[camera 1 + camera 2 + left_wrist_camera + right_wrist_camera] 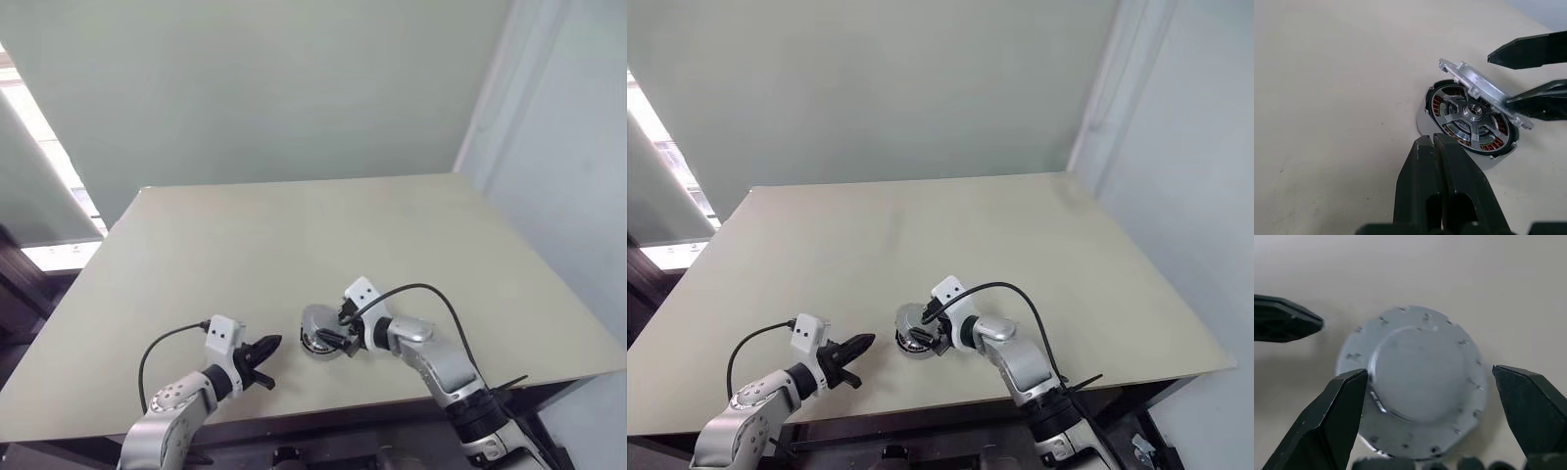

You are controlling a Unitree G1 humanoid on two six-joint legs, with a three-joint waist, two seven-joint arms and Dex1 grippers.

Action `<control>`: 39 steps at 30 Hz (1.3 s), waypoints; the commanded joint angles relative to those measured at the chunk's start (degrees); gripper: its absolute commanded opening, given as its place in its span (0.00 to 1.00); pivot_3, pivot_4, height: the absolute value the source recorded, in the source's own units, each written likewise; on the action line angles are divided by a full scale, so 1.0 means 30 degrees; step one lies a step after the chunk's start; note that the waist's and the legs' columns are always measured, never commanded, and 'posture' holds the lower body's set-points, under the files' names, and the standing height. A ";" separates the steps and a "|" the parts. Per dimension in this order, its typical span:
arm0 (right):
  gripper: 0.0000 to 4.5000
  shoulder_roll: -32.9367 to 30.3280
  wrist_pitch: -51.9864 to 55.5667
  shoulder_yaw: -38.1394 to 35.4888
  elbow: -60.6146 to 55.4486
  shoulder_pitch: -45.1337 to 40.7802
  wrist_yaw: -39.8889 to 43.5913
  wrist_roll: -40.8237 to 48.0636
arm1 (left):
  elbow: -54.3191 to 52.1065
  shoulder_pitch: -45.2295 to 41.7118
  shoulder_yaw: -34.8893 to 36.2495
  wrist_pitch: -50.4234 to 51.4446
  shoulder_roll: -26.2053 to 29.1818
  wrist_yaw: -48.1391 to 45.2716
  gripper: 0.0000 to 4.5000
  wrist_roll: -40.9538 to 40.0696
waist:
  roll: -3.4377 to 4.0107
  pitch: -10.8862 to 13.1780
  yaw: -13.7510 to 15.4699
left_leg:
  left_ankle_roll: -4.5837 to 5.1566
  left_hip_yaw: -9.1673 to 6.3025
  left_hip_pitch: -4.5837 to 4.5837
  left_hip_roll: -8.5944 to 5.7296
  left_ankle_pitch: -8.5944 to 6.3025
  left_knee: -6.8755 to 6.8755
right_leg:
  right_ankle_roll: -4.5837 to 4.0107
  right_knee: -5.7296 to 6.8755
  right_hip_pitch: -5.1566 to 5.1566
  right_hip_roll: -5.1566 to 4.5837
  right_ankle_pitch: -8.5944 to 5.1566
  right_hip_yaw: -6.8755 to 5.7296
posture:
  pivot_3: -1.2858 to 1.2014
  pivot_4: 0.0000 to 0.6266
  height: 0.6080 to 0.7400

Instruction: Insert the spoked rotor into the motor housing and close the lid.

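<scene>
The motor housing (1469, 125) sits on the beige table (294, 235) near the front edge, between my two grippers, with the spoked rotor (1471, 115) already down inside it: silver spokes over the copper windings, hub roughly centred. The lid (1484, 93) is not seated. It stands tilted on the housing's far rim, propped like a half-open hatch, one edge on the housing and the other up in the air. My right gripper (1430, 387) has its fingers spread wide on either side of the lid's flat grey back, holding nothing; whether either finger touches the rim I cannot tell. My left gripper (1440, 161) is shut tight and empty, tips just beside the housing's near wall but apart from it. Risks as I judge them: the lid rests on one edge only, so a nudge from a right finger could tip it backward off the housing onto the table, or slide it sideways. If I close on it off-centre, the thin rim could squirt out of the jaws. Pressing it down while it is cocked could jam it against the rotor hub, or trap it askew so it never drops flat. The housing is not held by anything, so any sideways push on the lid could shove the whole assembly toward the table's front edge. The closed left gripper is placed well to brace that near wall if needed.
</scene>
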 commanded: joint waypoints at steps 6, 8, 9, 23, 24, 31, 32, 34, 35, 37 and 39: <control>0.99 -0.1112 -0.0247 -0.1648 -0.0477 -0.1253 0.3462 0.2690 | -0.0690 -0.0385 -0.0062 -0.0182 0.0162 -0.0031 0.00 0.0075 | 0.0000 0.0000 0.0001 | 0.0001 0.0003 -0.0001 -0.0004 0.0000 0.0007 | 0.0020 0.0000 0.0004 -0.0002 0.0012 0.0002 | 0.52 0.00 1.00; 0.99 -0.1454 -0.0452 -0.1808 -0.0306 -0.1499 0.4594 0.3246 | -0.0682 -0.0397 -0.0098 -0.0170 0.0140 -0.0030 0.00 0.0086 | 0.0001 0.0000 0.0001 | 0.0001 -0.0001 0.0006 -0.0002 0.0000 0.0007 | 0.0020 0.0000 0.0012 0.0000 0.0012 -0.0004 | 0.52 0.00 1.00; 0.99 -0.1593 -0.1009 -0.1872 0.0014 -0.1578 0.5295 0.3448 | -0.0682 -0.0399 -0.0116 -0.0162 0.0127 -0.0029 0.00 0.0086 | 0.0000 0.0000 0.0000 | 0.0001 -0.0002 0.0007 -0.0002 0.0000 0.0005 | 0.0020 0.0000 0.0013 0.0000 0.0012 -0.0005 | 0.52 0.00 1.00; 0.99 -0.2495 -0.8558 0.0442 0.7845 -0.4366 0.9913 0.0310 | -0.0940 -0.0260 -0.0278 -0.0107 0.0199 -0.0046 0.00 0.0039 | 0.0000 -0.0001 -0.0033 | 0.0001 0.0006 0.0056 -0.0004 0.0001 0.0018 | 0.0026 0.0008 0.0057 0.0003 0.0020 0.0000 | 0.52 0.00 1.00; 0.99 -0.2276 -0.8947 0.0341 0.8593 -0.4695 0.9839 0.0217 | -0.1048 -0.0154 -0.0272 -0.0057 0.0269 -0.0093 0.00 0.0004 | -0.0001 -0.0001 -0.0040 | 0.0001 0.0005 0.0059 -0.0004 0.0001 0.0018 | 0.0026 0.0011 0.0060 0.0003 0.0020 0.0000 | 0.52 0.00 1.00; 0.99 -0.1350 -0.9746 -0.0732 1.1542 -0.5954 1.0504 0.0930 | -0.1625 0.0497 0.0043 0.0159 0.0821 -0.0247 0.00 -0.0205 | 0.0005 0.0001 -0.0031 | 0.0001 -0.0009 0.0108 -0.0011 0.0000 0.0010 | 0.0027 0.0007 0.0106 -0.0002 0.0021 -0.0002 | 0.52 0.00 1.00; 0.99 -0.1273 -0.9479 -0.1029 1.1707 -0.6053 1.0872 0.1276 | -0.1678 0.0551 0.0082 0.0177 0.0858 -0.0243 0.00 -0.0235 | 0.0005 0.0002 -0.0025 | 0.0002 -0.0009 0.0109 -0.0013 0.0000 0.0011 | 0.0027 0.0007 0.0111 -0.0004 0.0021 -0.0001 | 0.52 0.00 1.00; 0.99 -0.1145 -0.9200 -0.1400 1.1968 -0.6226 1.1311 0.1562 | -0.1777 0.0668 0.0130 0.0213 0.0915 -0.0218 0.00 -0.0273 | 0.0008 0.0002 -0.0026 | 0.0002 -0.0012 0.0120 -0.0014 0.0000 0.0017 | 0.0027 0.0007 0.0122 -0.0005 0.0021 -0.0001 | 0.52 0.00 1.00; 0.99 -0.1122 -0.8999 -0.1607 1.2072 -0.6323 1.1687 0.1795 | -0.1835 0.0735 0.0122 0.0218 0.0921 -0.0192 0.00 -0.0283 | 0.0009 0.0003 -0.0033 | 0.0002 -0.0012 0.0140 -0.0014 0.0000 0.0016 | 0.0027 0.0008 0.0139 -0.0005 0.0021 0.0000 | 0.52 0.00 1.00; 0.99 -0.1182 -0.8224 -0.1979 1.2133 -0.6503 1.2592 0.2298 | -0.1911 0.0839 0.0100 0.0216 0.0928 -0.0157 0.00 -0.0294 | 0.0012 0.0005 -0.0041 | 0.0001 -0.0009 0.0187 -0.0011 0.0000 0.0007 | 0.0016 0.0008 0.0175 -0.0003 0.0014 0.0001 | 0.52 0.00 1.00; 0.99 -0.1243 -0.7959 -0.2204 1.2163 -0.6629 1.3093 0.2411 | -0.1912 0.0861 0.0113 0.0221 0.0948 -0.0156 0.00 -0.0301 | 0.0020 0.0005 -0.0056 | 0.0002 -0.0011 0.0208 -0.0007 0.0000 0.0005 | 0.0006 0.0009 0.0191 0.0000 0.0008 -0.0002 | 0.52 0.00 1.00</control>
